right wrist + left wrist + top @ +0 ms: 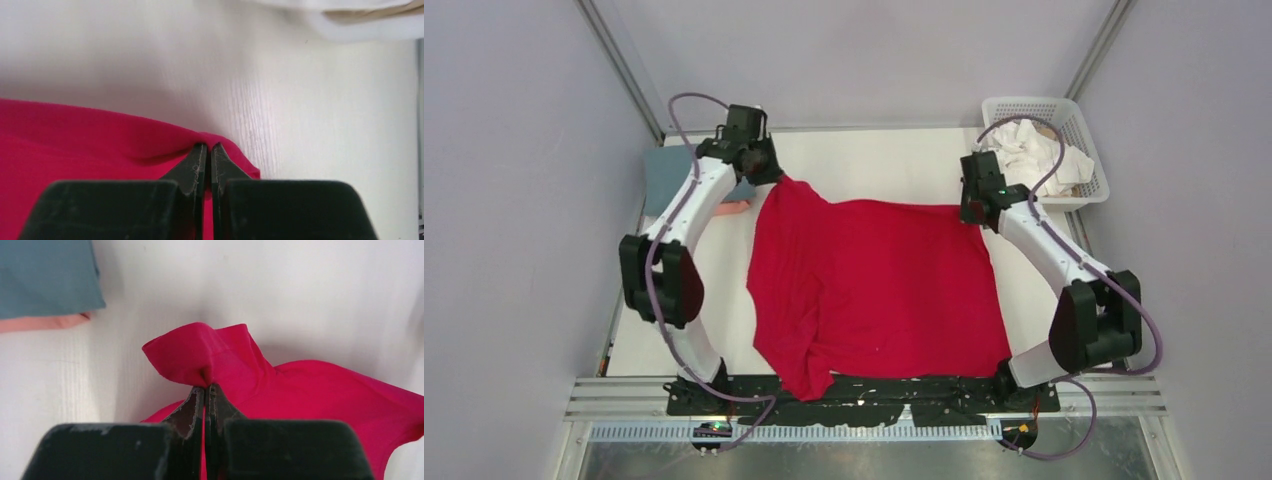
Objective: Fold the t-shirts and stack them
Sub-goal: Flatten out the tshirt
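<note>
Left gripper (205, 388) and right gripper (208, 146) each pinch a far corner of the red shirt (874, 290), spread on the table (894, 160) (blue shirt (45, 275) atop pink shirt (40, 322), far left), so the shake-out seems in hand: lift both corners evenly and shake the shirt smooth.

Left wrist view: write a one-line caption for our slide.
Left gripper shut on a corner of the red t-shirt, blue-grey shirt over pink shirt beyond.

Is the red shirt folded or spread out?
Spread out, not folded: the red shirt lies mostly flat across the table, left gripper and right gripper each pinching a far corner.
</note>
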`<state>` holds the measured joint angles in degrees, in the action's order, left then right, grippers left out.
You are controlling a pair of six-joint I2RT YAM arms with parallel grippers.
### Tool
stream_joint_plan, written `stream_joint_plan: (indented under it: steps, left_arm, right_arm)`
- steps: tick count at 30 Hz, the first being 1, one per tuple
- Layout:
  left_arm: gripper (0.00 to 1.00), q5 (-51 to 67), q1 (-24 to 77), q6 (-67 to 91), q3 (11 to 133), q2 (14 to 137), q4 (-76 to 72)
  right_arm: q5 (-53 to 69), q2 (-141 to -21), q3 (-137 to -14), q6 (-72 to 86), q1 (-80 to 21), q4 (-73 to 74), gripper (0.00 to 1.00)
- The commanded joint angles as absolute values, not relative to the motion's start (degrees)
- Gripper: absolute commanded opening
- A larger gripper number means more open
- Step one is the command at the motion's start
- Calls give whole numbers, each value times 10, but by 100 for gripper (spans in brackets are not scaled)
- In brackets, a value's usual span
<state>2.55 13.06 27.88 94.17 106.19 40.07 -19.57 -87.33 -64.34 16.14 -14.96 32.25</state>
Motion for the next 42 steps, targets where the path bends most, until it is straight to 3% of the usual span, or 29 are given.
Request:
stream_joint_plan:
  steps: [1, 8, 15, 28, 35, 42]
  left_arm:
    - [0, -47, 128, 246, 961, 921, 346]
    - [0, -98, 128, 206, 961, 715, 329]
    - [0, -69, 129, 169, 939, 489, 288]
    - [0, 46, 128, 149, 1112, 390, 349]
    - [0, 44, 128, 150, 1050, 416, 342]
    - [0, -45, 128, 159, 775, 482, 248]
  right_arm:
    - [-210, -777, -712, 134, -131, 332, 5]
    - [-170, -660, -825, 82, -127, 368, 5]
    - [-96, -511, -912, 30, -127, 380, 6]
    - [23, -377, -1025, 17, -126, 429, 5]
    - [-21, -381, -977, 37, -127, 441, 7]
    - [-144, -365, -701, 75, -127, 288, 8]
